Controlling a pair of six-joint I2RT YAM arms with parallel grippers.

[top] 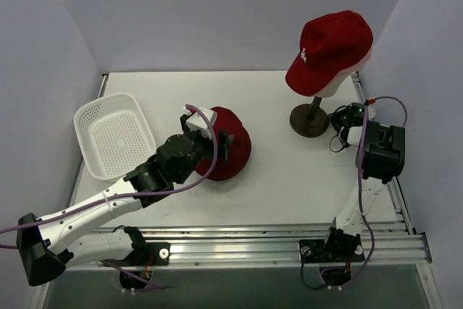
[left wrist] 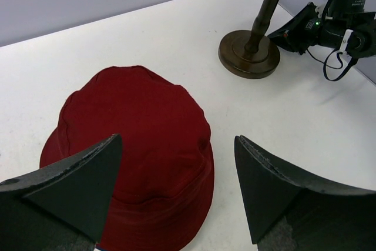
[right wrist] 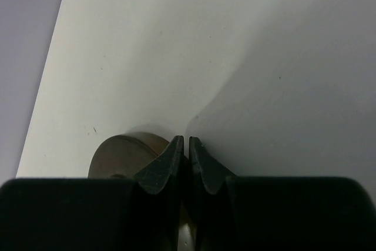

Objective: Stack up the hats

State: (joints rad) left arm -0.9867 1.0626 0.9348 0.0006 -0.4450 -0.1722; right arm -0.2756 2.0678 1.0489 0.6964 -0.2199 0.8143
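A dark red bucket hat (top: 235, 132) lies flat on the white table, left of centre. My left gripper (top: 223, 147) hovers well above its near side, open and empty. In the left wrist view the hat (left wrist: 135, 121) fills the space between and beyond my spread fingers (left wrist: 88, 174), and the left gripper (left wrist: 178, 139) is over its right edge. A red baseball cap (top: 329, 45) with a white logo sits on the cream mannequin head (top: 340, 86) at the back right. My right gripper (top: 337, 122) is shut and empty beside the stand's base, and in its wrist view the right gripper (right wrist: 186, 140) is pressed closed. The pink cap and the blue hat are not in view.
A white mesh basket (top: 90, 117) stands tilted at the left edge. The mannequin's dark round base (top: 309, 121) stands on the table at the right, also seen in the left wrist view (left wrist: 249, 57) and the right wrist view (right wrist: 114, 154). Grey walls enclose the table.
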